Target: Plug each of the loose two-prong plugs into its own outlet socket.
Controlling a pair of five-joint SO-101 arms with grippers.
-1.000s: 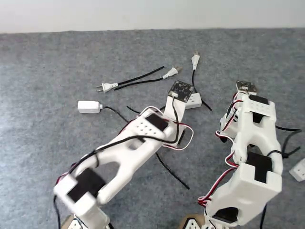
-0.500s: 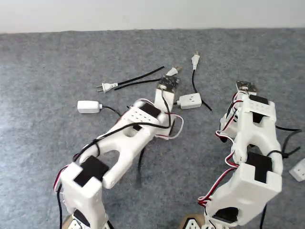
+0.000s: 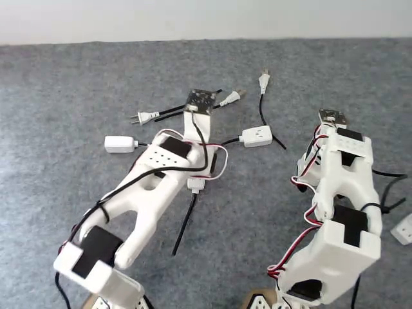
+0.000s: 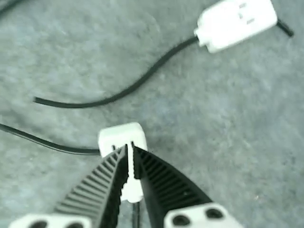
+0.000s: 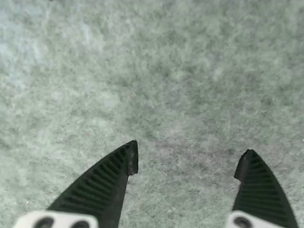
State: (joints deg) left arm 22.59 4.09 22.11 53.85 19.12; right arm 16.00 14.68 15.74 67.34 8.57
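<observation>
From my remote station I record a desk (image 3: 51, 180) covered across its visible extent in grey, felt-like carpeting of mottled, fibrous texture, bounded at its far side by a plain white wall (image 3: 206, 19), under even, diffuse lighting casting soft shadows.

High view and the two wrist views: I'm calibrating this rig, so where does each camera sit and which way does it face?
High view: fixed above the table, looking down on the grey carpet; shows the left arm and right arm.
Left wrist view: on the left arm's wrist, looking down along the left end effector, shut on a white block.
Right wrist view: on the right arm's wrist, looking down at carpet past the open right end effector.
Shared: the white socket shows in the high and left wrist views.
</observation>
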